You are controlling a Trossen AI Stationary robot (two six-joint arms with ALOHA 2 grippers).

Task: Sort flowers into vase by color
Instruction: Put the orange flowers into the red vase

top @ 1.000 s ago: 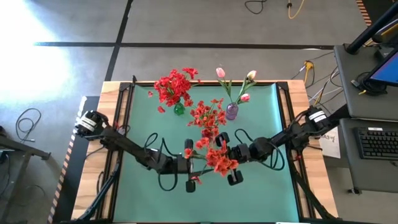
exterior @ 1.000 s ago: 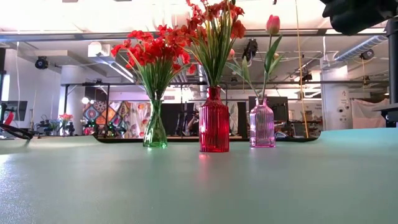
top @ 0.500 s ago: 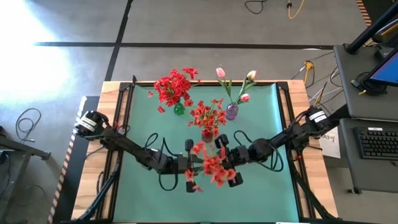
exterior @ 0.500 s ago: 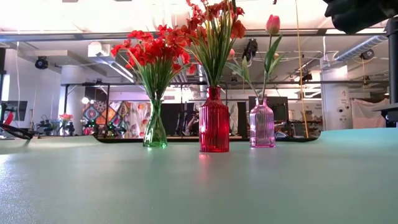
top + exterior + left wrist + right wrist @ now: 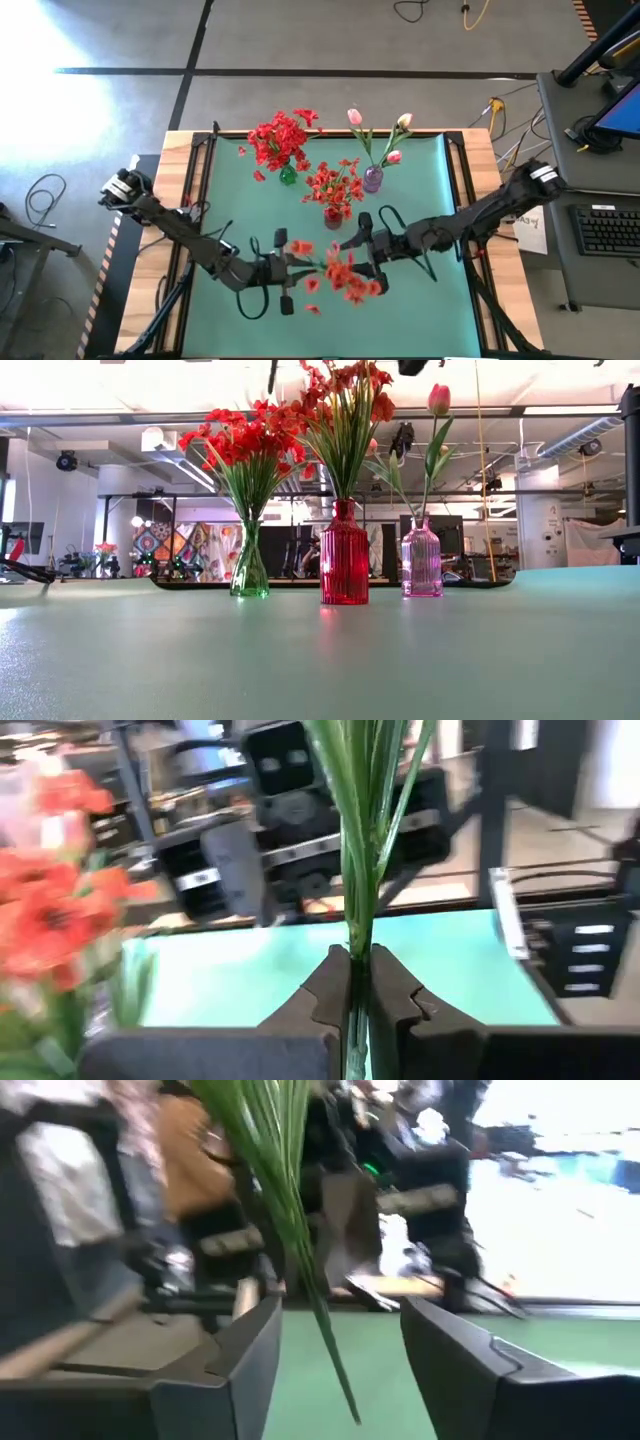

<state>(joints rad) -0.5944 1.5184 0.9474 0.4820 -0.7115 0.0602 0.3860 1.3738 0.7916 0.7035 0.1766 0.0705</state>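
An orange-red flower bunch (image 5: 336, 272) hangs above the table's near middle, between my two grippers. My left gripper (image 5: 357, 955) is shut on its green stems (image 5: 360, 860). My right gripper (image 5: 340, 1308) is open, with a finger on either side of the same stems (image 5: 285, 1210); whether one brushes them I cannot tell. At the back stand three vases. The green vase (image 5: 249, 572) holds red flowers (image 5: 280, 138). The red vase (image 5: 344, 555) holds orange-red flowers (image 5: 335, 185). The pink vase (image 5: 421, 560) holds pink tulips (image 5: 438, 400). My left gripper pinches the bundled stems (image 5: 356, 935) between its two fingers (image 5: 328, 988). The fingers come level from the table's left and lie across the stems. The bunch stands roughly upright in the hold, clear of the table, with its leaves fanning out above the fingers.
The green mat (image 5: 230, 215) is bare to the left and right of the arms and along the near edge. Black rails (image 5: 195, 200) frame the table's sides. Desks with a keyboard (image 5: 605, 228) stand past the right edge.
Both grippers have tipped up from slanting downward to level and the right one has sunk a little; the right arm's dark shape has left the top of the low view. My left gripper has gone toward the table's near-left, and the orange-red bunch has shifted that way with it.
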